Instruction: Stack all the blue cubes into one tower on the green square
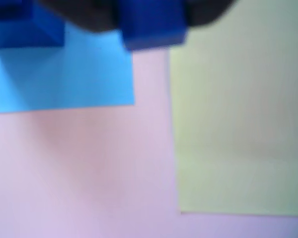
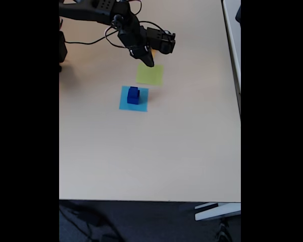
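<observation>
Blue cubes [image 2: 133, 95] sit stacked on the light-blue patch [image 2: 134, 105], at seven o'clock from the bare green square [image 2: 150, 74], so we judge our gripper [image 2: 149, 62], clenched on a blue cube [image 1: 154, 27], is ferrying it there.

Fixed view: cubes [image 2: 133, 95] sit on square patch [image 2: 134, 98], near table [image 2: 141, 151] middle. Green square [image 2: 150, 74] lies just behind patch, a bit right, with gap between. Gripper [image 2: 148, 62] hangs over green square's far edge.

Wrist view: one cube [image 1: 154, 25] at top, maybe in gripper, too blurry to tell. Patch left, green square [image 1: 238, 124] right.
</observation>
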`<state>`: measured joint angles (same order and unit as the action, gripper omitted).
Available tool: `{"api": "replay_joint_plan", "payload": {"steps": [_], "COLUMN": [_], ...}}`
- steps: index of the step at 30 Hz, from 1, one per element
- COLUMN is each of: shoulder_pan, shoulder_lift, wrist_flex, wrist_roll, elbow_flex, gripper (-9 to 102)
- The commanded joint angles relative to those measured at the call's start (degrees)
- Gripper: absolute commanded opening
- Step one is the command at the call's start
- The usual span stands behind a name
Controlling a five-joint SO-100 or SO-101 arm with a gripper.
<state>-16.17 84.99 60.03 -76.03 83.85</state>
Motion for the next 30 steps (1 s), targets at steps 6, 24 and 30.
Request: {"api": "replay_joint_plan", "payload": {"steps": [6, 24, 30], "shoulder_pan": [-5.45, -7.56, -8.09], "shoulder_lift": [1.49, 1.67, 4.22], "wrist_flex": [2.99, 2.02, -1.76], "wrist_roll": [3.52, 8.00, 8.53], "elbow_flex": [-3.34, 2.72, 8.79], "gripper": [1, 1, 1]}}
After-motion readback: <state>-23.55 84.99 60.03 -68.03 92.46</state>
